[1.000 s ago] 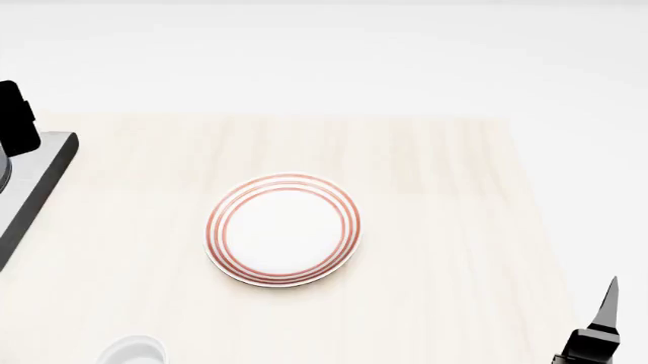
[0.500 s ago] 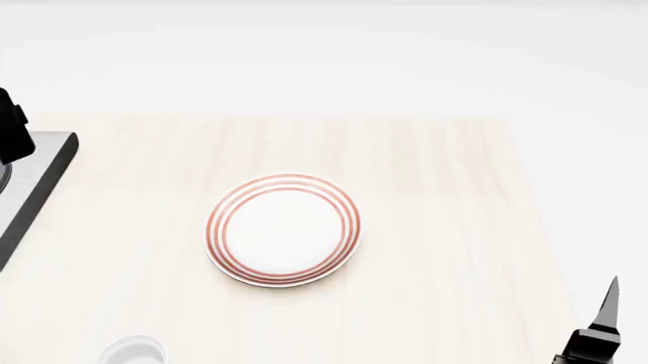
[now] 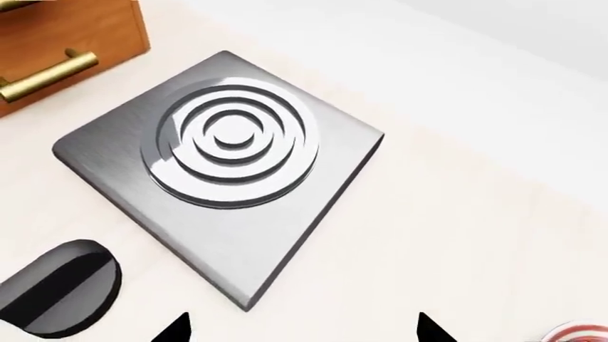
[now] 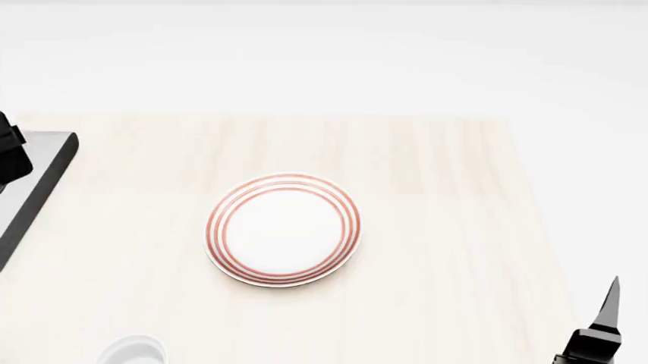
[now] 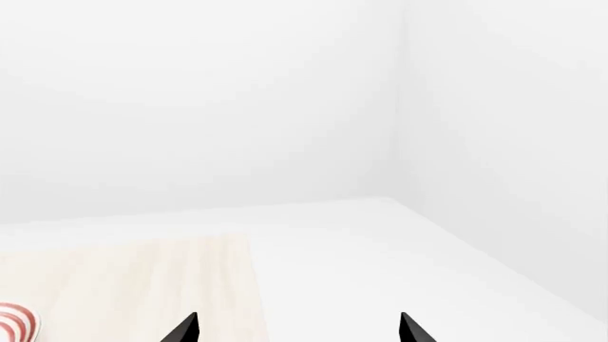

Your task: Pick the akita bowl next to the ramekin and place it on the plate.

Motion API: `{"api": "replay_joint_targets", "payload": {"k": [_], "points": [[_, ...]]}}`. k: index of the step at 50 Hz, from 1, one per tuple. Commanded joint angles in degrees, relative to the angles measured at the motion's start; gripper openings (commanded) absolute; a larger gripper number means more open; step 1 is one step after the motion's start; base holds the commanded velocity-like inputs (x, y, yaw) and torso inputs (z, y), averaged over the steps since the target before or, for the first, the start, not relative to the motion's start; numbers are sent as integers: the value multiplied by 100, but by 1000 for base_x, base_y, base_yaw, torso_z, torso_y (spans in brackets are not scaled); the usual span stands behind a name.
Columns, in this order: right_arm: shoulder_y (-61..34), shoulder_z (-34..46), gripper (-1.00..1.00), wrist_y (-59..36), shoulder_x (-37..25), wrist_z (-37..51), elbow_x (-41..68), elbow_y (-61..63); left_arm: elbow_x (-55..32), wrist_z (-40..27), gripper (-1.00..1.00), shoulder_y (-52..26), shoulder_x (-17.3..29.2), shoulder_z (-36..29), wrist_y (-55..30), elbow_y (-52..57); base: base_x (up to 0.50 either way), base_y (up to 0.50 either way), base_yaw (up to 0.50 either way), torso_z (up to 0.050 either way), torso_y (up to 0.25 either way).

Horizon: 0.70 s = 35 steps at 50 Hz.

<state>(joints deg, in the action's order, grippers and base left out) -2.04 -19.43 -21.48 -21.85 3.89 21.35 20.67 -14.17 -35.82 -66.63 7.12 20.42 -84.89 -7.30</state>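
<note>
We cannot tell whether the akita bowl is in view; a black rounded shape we cannot identify shows in the left wrist view, right beside the left gripper.

The left gripper (image 3: 302, 332) has its two black fingertips (image 3: 179, 329) set wide apart with nothing between them. It hangs over the light wooden table (image 4: 445, 189), just beside a grey square hotplate (image 3: 223, 171) with raised concentric rings. A wooden drawer (image 3: 67, 35) with a brass handle (image 3: 43, 75) lies beyond the hotplate's far corner. A black rounded shape (image 3: 57, 296) sits close to one fingertip; we cannot tell what it is. A sliver of the red-ringed plate (image 4: 281, 229) shows close to the other fingertip.

The right gripper (image 5: 296, 330) is also spread wide and holds nothing. Its tips point past the table's edge toward a white wall (image 5: 238, 107).

From the head view, the plate lies between the two grippers, well apart from both. It is to the right of the left gripper and nearer the robot, and it is to the left of the right gripper and farther out. It is bare.

A small plain white round vessel, by its look the ramekin (image 4: 132, 351), shows only its far rim. It sits on the left gripper's side, much nearer the robot than that gripper, and is well apart from the plate and far from the right gripper.

By our count there are:
- one black rounded shape, not identified
- one plate
- one ramekin, partly seen
- one hotplate
- one drawer with one handle
- two grippers
</note>
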Motion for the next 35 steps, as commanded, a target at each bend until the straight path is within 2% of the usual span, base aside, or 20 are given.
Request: {"api": "replay_joint_targets", "payload": {"k": [1, 35], "points": [[10, 4, 100, 2, -11, 16, 14, 10, -13, -95, 100, 103, -26, 71, -24, 35, 0, 0, 0, 0, 0], [23, 31, 100, 3, -46, 58, 49, 22, -113, -297, 100, 295, -63, 95, -151, 82, 0, 0, 0, 0, 0]]}}
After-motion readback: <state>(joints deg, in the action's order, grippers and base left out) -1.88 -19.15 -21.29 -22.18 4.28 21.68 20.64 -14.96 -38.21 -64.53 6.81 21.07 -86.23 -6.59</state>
